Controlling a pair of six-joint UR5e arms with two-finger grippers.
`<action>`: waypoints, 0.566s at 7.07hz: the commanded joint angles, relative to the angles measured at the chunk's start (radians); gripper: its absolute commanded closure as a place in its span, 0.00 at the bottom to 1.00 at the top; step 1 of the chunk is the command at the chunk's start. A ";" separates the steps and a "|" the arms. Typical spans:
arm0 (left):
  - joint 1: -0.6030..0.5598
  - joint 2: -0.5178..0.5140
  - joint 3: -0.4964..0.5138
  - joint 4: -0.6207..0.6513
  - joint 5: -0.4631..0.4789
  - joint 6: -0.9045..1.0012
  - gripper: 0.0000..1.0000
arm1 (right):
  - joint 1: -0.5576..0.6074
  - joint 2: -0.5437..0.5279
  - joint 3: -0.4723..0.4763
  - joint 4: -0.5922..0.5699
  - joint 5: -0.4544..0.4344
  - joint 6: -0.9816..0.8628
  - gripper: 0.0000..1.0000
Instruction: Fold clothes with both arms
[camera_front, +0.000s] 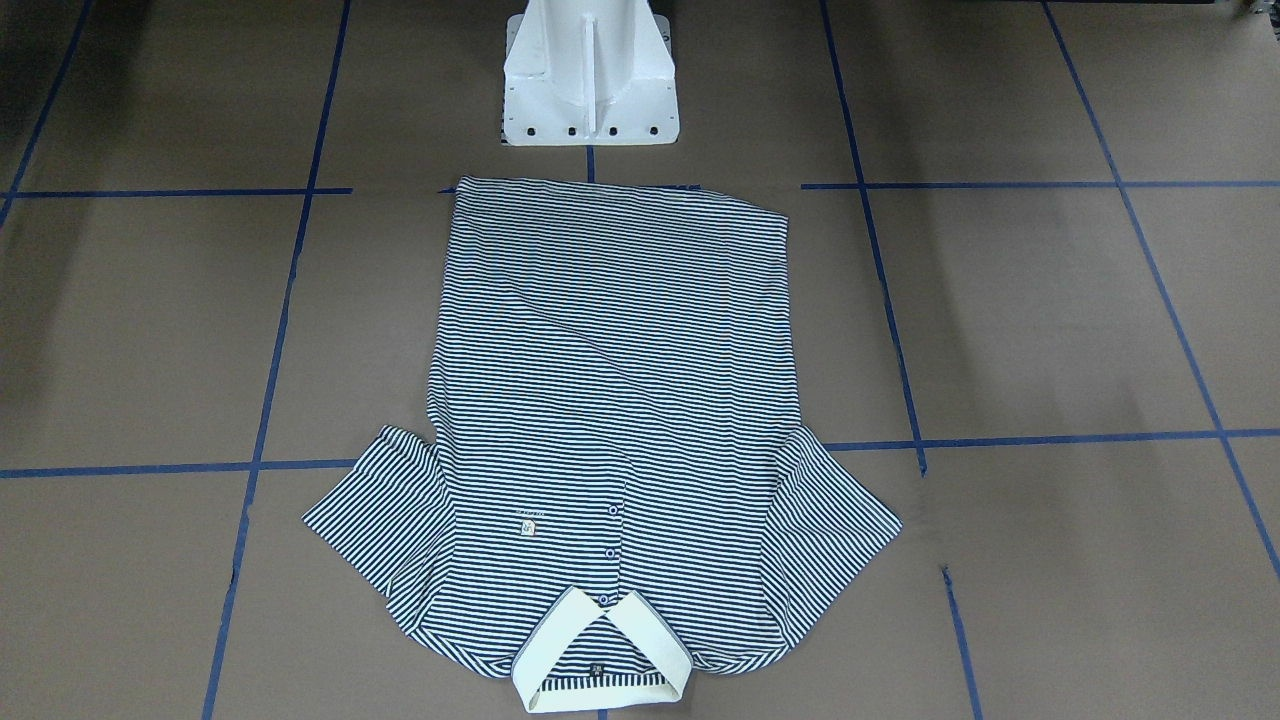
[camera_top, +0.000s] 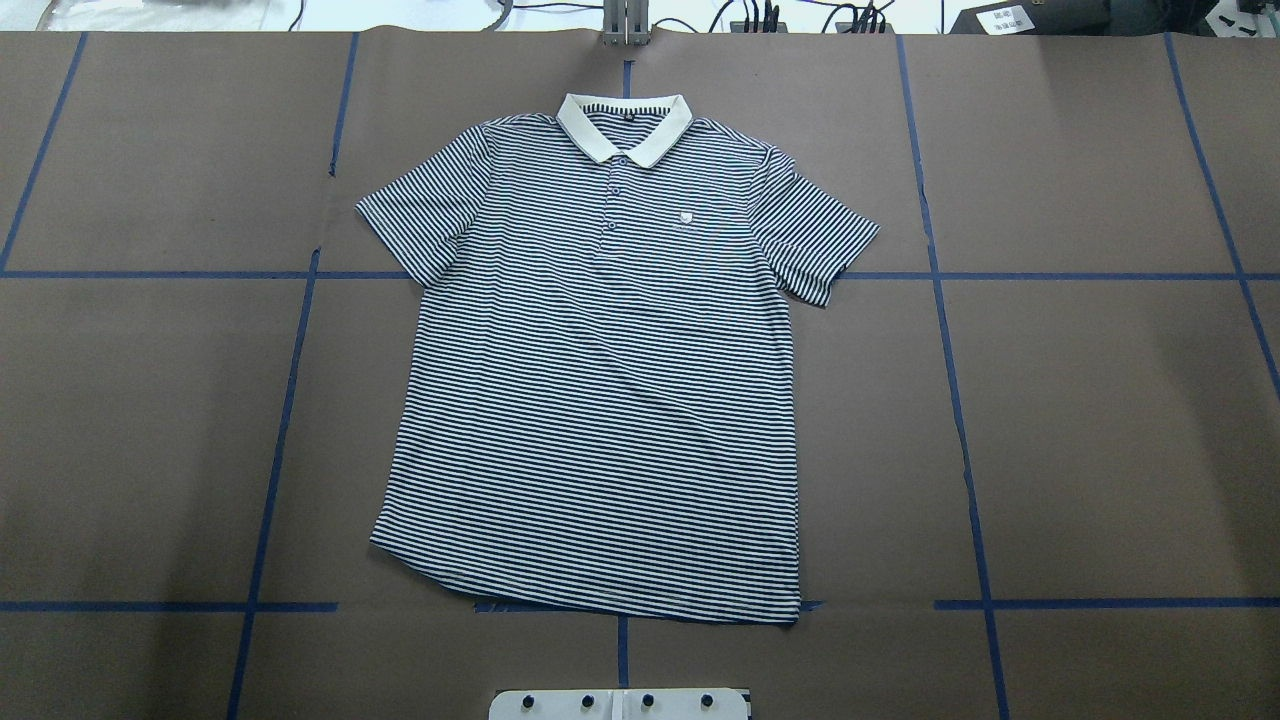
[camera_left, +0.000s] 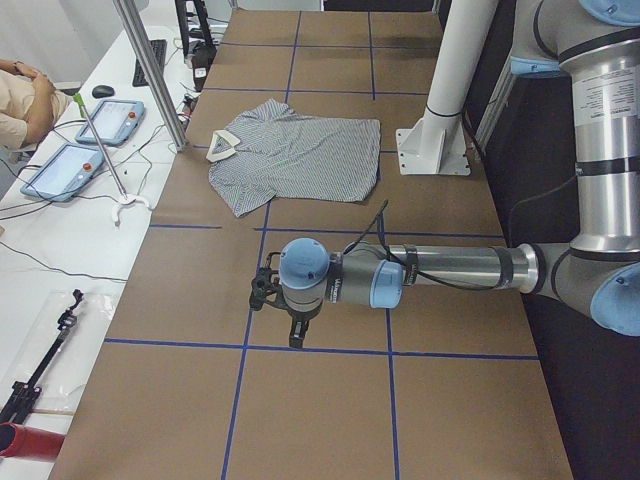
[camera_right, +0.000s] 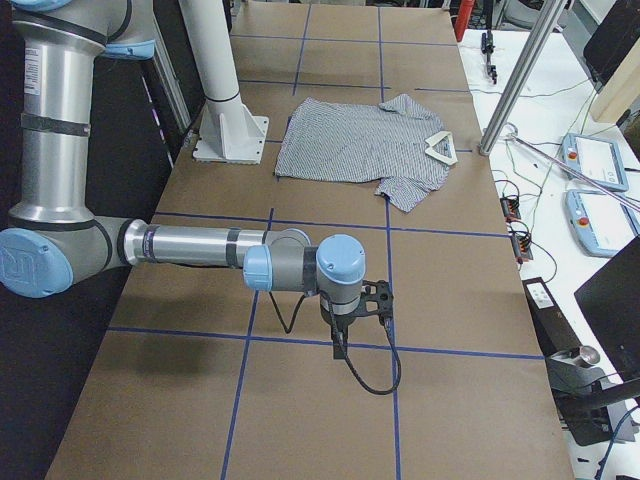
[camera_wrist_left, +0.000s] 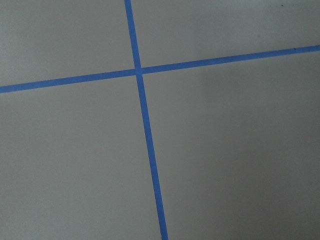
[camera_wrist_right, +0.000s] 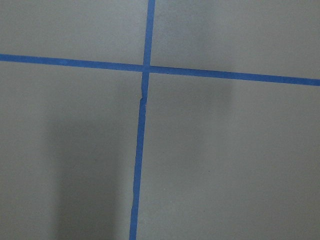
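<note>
The striped polo shirt (camera_top: 600, 380) lies flat and face up in the middle of the brown table, spread out with both short sleeves out to the sides. Its cream collar (camera_top: 625, 125) points away from the robot's base; the hem is nearest the base. The shirt also shows in the front-facing view (camera_front: 610, 400) and both side views (camera_left: 300, 150) (camera_right: 360, 145). My left gripper (camera_left: 262, 290) hovers over bare table well off to the shirt's side, and so does my right gripper (camera_right: 385, 298). I cannot tell whether either is open or shut. Both wrist views show only tape lines.
The white pedestal base (camera_front: 590, 80) stands just behind the shirt's hem. Blue tape lines (camera_top: 960, 400) grid the brown table. A metal post (camera_right: 520, 80) and a white bench with tablets (camera_left: 65, 170) run along the far edge, where a person's arm (camera_left: 25, 95) rests.
</note>
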 joint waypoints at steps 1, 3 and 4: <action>0.002 0.002 0.000 -0.005 0.000 0.002 0.00 | 0.000 0.000 -0.002 -0.002 0.002 0.000 0.00; 0.002 0.001 -0.002 -0.006 -0.006 0.000 0.00 | 0.000 0.001 0.013 0.002 0.003 -0.002 0.00; 0.003 -0.002 -0.014 -0.006 -0.003 0.002 0.00 | -0.009 0.003 0.019 0.009 0.002 0.001 0.00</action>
